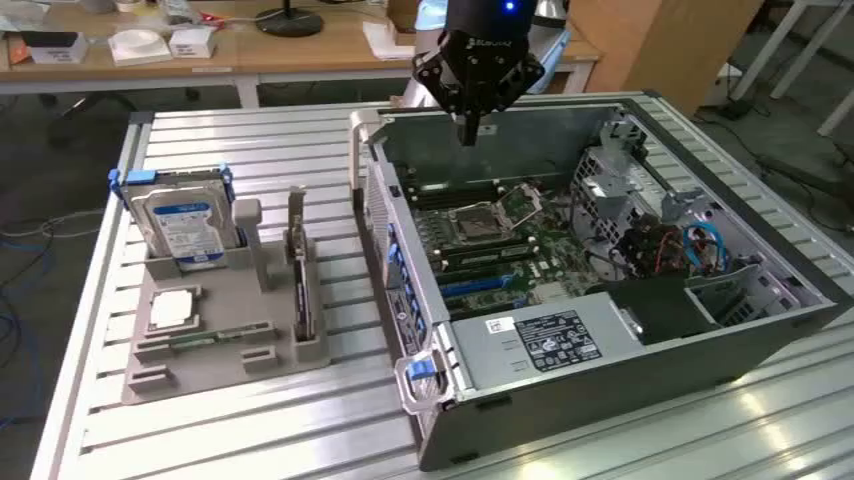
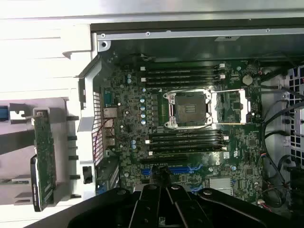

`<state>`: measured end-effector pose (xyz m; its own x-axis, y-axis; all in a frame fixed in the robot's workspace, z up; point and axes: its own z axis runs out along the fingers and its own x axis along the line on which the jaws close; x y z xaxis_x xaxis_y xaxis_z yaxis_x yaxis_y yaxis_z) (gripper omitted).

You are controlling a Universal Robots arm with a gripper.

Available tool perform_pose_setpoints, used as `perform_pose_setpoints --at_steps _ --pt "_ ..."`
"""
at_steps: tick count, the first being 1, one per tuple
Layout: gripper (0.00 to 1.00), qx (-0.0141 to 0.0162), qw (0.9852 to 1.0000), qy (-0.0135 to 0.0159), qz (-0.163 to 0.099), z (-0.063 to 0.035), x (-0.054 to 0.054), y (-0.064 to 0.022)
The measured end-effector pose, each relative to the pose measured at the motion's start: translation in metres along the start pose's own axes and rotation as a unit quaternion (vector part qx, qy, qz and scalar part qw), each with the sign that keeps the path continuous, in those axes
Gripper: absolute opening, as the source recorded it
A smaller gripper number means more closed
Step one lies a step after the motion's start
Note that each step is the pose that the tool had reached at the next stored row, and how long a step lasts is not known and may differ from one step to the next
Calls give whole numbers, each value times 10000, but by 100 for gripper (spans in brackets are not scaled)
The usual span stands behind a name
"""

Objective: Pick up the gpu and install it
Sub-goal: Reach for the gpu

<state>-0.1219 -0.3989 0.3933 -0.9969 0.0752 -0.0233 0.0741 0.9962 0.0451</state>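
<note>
Step in hand, by my read: pick-up not yet begun, approach stage only.

Gripper (image 1: 470, 132) (black, two-finger) hangs over the far part of the open dark-grey PC tower case (image 1: 747, 345), which lies on its side w/ the green motherboard (image 1: 534, 245) exposed. Jaws are pressed together, nothing btwn them, nothing held. In the wrist view the closed gripper (image 2: 165, 183) looks straight down on the board, approx over the blue expansion slot (image 2: 183, 169), w/ the empty silver CPU socket (image 2: 187, 109) beyond it.

The gpu (image 1: 300, 270), a thin dark card w/ pale metal bracket, stands edge-on in the grey plastic parts holder (image 1: 220, 365) on the slatted aluminium table (image 1: 267, 140), left of the case and well apart from the gripper. Wrist view catches the gpu (image 2: 44, 161) outside the case wall, upright in its slot. Just left of it in the holder: the thick silver hard drive w/ blue-white label (image 1: 183, 225), also upright.

What the grab calls for, imo: jaws opened, arm brought left clear of the case wall, fingers lined up across the card's thin top edge, away from the bracket end. The card sits close to the holder's posts, so little room for error sideways. Install slot looks free.
</note>
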Motion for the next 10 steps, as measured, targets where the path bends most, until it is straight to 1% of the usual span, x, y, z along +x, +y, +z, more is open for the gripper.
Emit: perform_pose_setpoints --at_steps 3,4,10 --pt "10 0 10000 0 1 0 4 0" --pt "10 1 10000 0 1 -1 21 -2" --pt "10 0 10000 0 0 -5 181 -13"
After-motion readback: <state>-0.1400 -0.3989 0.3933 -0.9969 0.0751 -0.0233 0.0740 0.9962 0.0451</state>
